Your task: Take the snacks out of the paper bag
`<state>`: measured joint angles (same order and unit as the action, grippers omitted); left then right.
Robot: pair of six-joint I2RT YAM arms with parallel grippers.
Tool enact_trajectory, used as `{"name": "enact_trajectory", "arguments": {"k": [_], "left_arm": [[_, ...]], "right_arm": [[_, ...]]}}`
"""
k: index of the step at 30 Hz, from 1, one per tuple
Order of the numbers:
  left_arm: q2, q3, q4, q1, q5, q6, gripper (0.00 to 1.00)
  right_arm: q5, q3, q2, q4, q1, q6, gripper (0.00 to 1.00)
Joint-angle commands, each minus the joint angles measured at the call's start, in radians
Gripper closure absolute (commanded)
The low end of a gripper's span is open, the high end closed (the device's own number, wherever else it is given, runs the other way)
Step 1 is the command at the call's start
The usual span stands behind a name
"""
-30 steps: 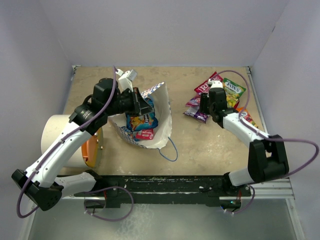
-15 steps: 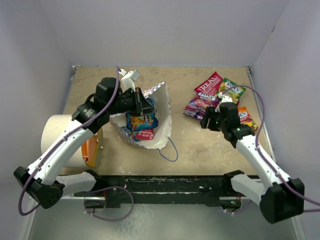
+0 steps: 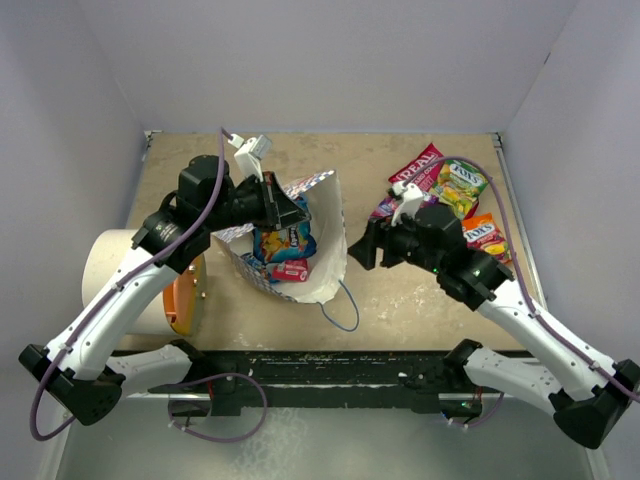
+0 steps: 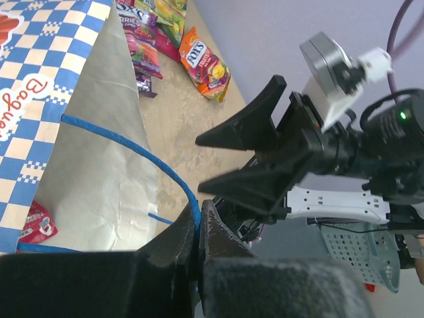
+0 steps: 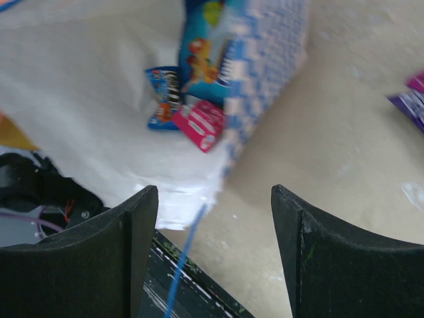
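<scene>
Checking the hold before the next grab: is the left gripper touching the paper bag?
Touching. The left wrist view shows the left gripper closed, with the blue cord handle of the paper bag pinched between its fingers.

paper bag (image 3: 325,255) left of centre, snacks (image 3: 283,245) inside it, cylinder (image 3: 110,272) at its left, my right gripper (image 3: 362,245) just right, more snacks (image 3: 460,186) behind that

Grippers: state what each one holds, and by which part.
Left gripper pinches the paper bag at its rim, by the blue cord. Right gripper is open, holding nothing.
</scene>
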<state>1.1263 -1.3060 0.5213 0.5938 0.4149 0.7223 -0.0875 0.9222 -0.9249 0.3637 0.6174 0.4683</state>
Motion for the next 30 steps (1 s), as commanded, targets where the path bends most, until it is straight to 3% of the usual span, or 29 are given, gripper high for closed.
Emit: {"name": "enact_trajectory", "arguments": {"k": [1,5,8,13,20,25,30], "left_arm": [[-0.029,-0.054,-0.110,0.000,0.006,0.003,1.00],[-0.059,-0.029,-0.214,0.000,0.038,0.001,1.00],[-0.088,-0.003,-0.284,0.000,0.061,-0.017,1.00],[-0.112,0.019,-0.339,0.000,0.086,-0.046,1.00],[-0.095,0.024,-0.323,0.000,0.112,-0.057,1.00],[-0.080,0.012,-0.310,0.000,0.078,-0.025,1.00],[-0.076,0.012,-0.308,0.000,0.036,-0.004,1.00]], "right_arm": [[0.092,0.069,-0.030,-0.210,0.211,-0.056,0.29],[0.138,0.033,-0.076,-0.377,0.383,-0.226,0.29],[0.183,0.026,-0.140,-0.414,0.464,-0.369,0.31],[0.196,0.048,-0.266,-0.402,0.497,-0.587,0.45],[0.106,-0.050,-0.347,-0.469,0.498,-0.944,0.49],[0.039,-0.132,-0.399,-0.616,0.497,-1.014,0.49],[0.034,-0.119,-0.522,-0.743,0.498,-0.892,0.38]]}}
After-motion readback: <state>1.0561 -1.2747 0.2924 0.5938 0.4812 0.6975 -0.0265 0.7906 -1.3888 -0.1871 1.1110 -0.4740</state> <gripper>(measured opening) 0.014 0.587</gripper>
